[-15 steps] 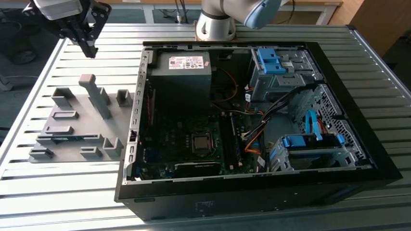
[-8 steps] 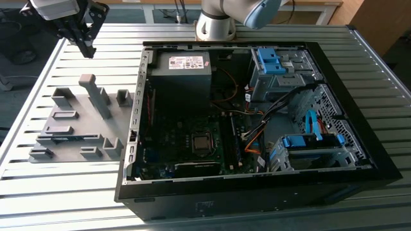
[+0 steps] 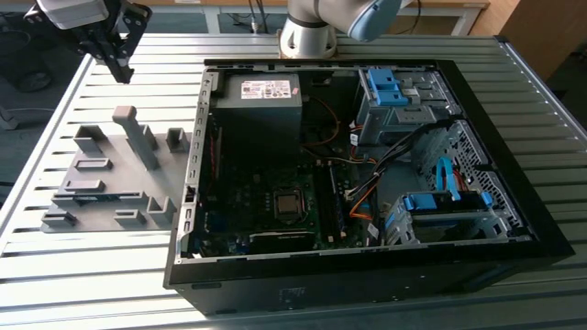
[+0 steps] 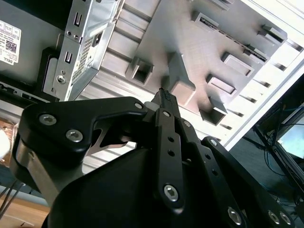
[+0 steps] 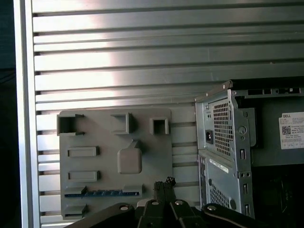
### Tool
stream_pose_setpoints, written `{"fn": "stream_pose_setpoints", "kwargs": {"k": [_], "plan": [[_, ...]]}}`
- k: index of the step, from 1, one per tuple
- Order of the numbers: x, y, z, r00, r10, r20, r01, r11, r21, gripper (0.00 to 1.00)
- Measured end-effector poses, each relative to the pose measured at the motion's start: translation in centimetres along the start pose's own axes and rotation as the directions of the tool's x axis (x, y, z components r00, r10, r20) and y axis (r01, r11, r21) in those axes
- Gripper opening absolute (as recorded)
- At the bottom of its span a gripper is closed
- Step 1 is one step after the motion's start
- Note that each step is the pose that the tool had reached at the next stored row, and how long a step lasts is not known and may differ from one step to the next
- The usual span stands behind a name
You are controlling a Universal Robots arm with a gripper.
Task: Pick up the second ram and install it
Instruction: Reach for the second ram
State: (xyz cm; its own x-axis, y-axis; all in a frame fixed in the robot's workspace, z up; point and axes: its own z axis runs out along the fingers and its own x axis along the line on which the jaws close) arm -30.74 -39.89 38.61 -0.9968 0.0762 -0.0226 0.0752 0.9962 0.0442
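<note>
A black metal two-finger gripper (image 3: 121,71) is held high at the exterior view's left. It is carried under a pale grey wrist block (image 3: 73,10) and pointed downward at a slight tilt. In both wrist views the gripper (image 4: 165,95) (image 5: 165,183) is seen with its slim fingers drawn together, nothing being held between them, and flanked by black bolted linkage plates (image 4: 76,123). The silver-grey cylindrical arm base (image 3: 307,38) is topped by a light-blue joint cap (image 3: 372,17).

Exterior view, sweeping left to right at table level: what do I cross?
Grey tray holding the second ram → computer case wall → processor socket → blue drive bracket.
</note>
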Motion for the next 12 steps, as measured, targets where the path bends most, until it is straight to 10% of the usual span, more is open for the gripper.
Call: {"fn": "stream_pose_setpoints", "kwargs": {"k": [12], "plan": [[0.64,-0.05,0.02,1.0,0.0,-0.0004,0.0,1.0,0.0001,0.11]]}}
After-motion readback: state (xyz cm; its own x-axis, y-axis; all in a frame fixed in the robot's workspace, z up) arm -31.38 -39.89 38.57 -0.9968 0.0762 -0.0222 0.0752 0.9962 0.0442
